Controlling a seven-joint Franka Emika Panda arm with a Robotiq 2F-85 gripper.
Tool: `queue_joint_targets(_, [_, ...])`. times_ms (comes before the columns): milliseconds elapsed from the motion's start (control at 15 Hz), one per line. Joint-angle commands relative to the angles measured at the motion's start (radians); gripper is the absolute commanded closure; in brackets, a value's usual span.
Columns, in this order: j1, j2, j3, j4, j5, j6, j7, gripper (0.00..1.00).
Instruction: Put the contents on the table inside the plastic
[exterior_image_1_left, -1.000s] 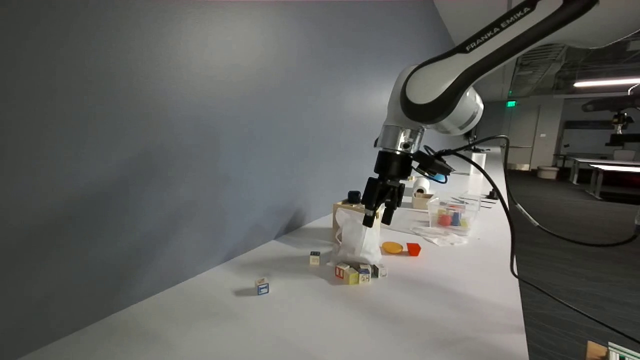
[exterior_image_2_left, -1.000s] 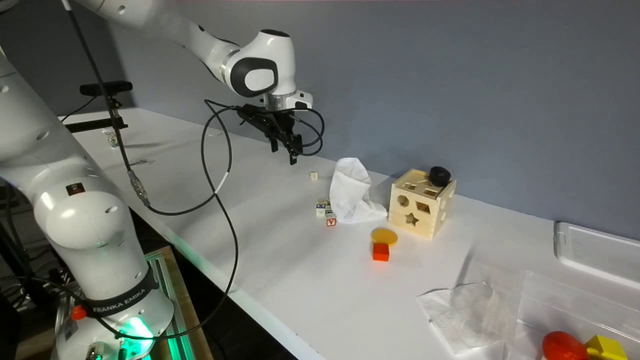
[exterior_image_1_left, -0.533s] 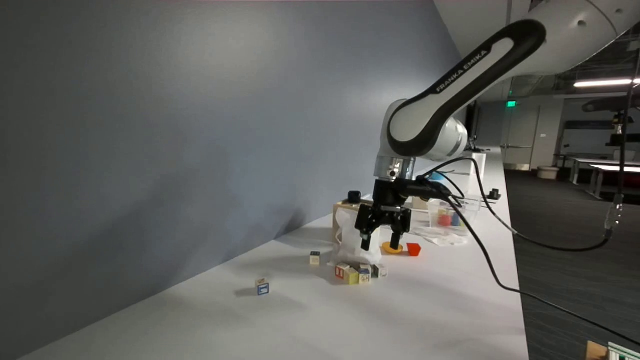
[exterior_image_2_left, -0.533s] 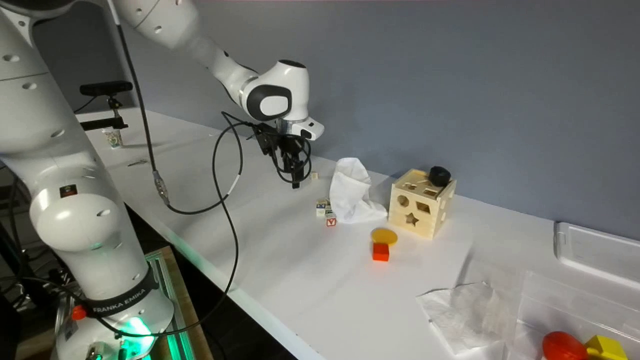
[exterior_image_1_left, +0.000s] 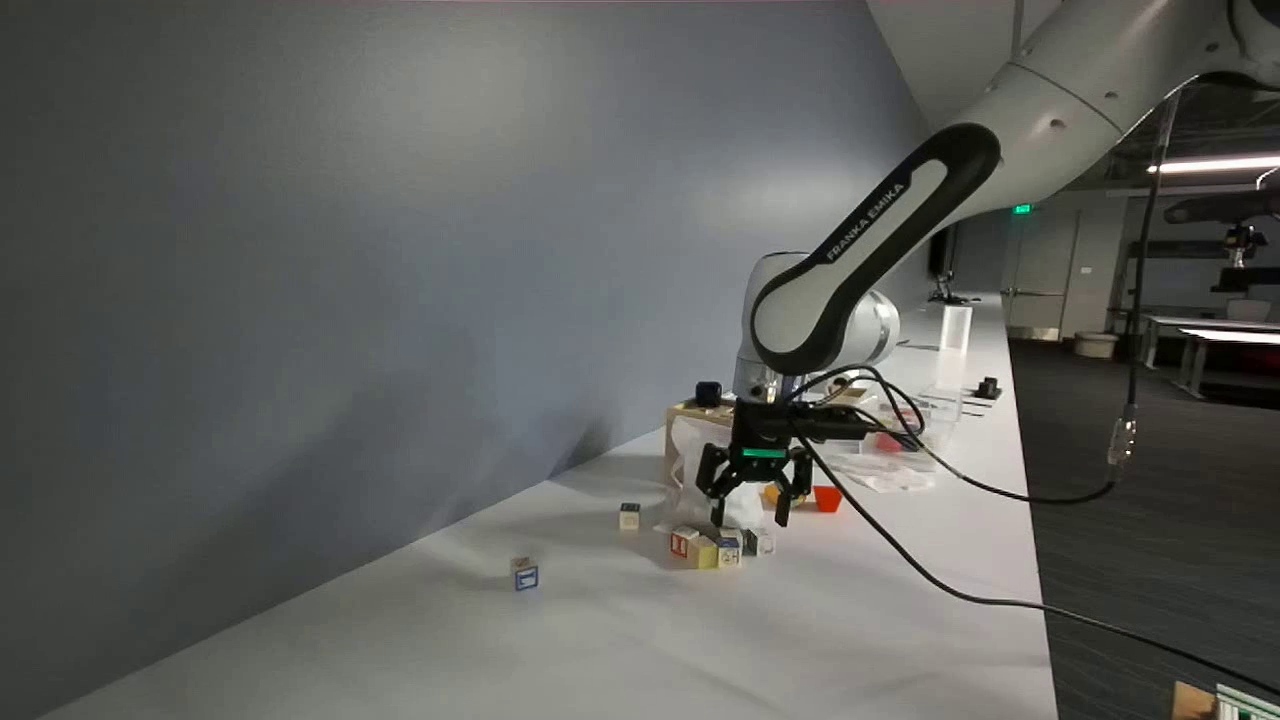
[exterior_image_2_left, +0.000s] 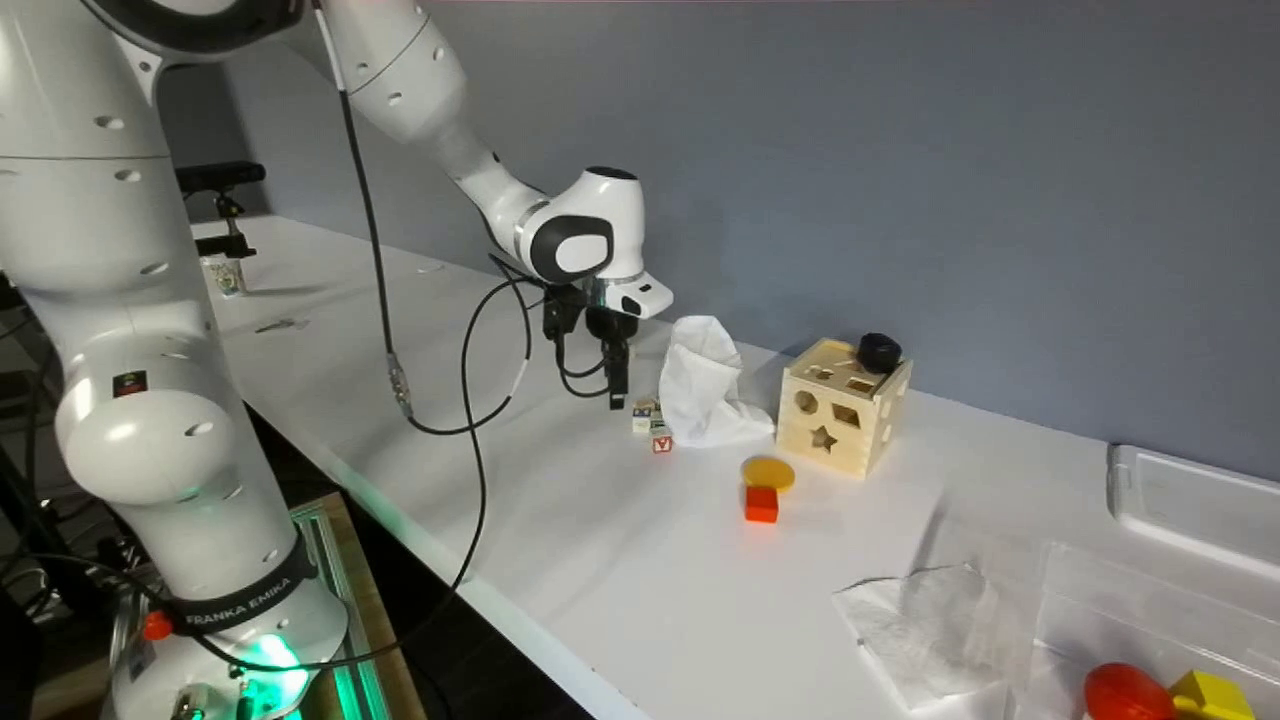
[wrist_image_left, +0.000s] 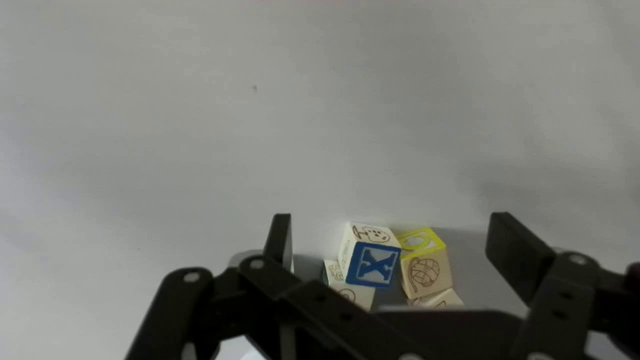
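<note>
My gripper is open and points down, low above a cluster of small letter blocks beside a white bag. In the wrist view the gripper has a blue-edged X block and a yellow-edged block between its spread fingers, touching neither. Other blocks of the cluster are partly hidden under the gripper body. A red-edged block and a dark-edged block also belong to the cluster. The bag stands upright, crumpled. Two loose blocks lie apart from the cluster.
A wooden shape-sorter box with a black piece on top stands beside the bag. An orange disc and a red block lie in front. A clear bin holds toys beside a flat translucent sheet. The wall runs behind.
The arm has come down and toward the block cluster beside the bag. The gripper has turned, so its two fingers now show spread apart in an exterior view. The blocks and bag have not moved.
</note>
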Motion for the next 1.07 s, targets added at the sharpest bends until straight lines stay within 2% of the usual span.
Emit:
queue_joint_targets(0, [-0.002,0.007,0.001,0.008,-0.002,-0.001,0.004,0.0])
queue_joint_targets(200, [-0.001,0.012,0.001,0.016,-0.002,-0.001,0.006,0.0])
queue_joint_targets(600, [0.012,0.106,-0.005,0.053,-0.016,0.15,0.039,0.0])
queue_joint_targets(1000, [0.036,0.191,-0.017,0.089,-0.009,0.247,0.055,0.0])
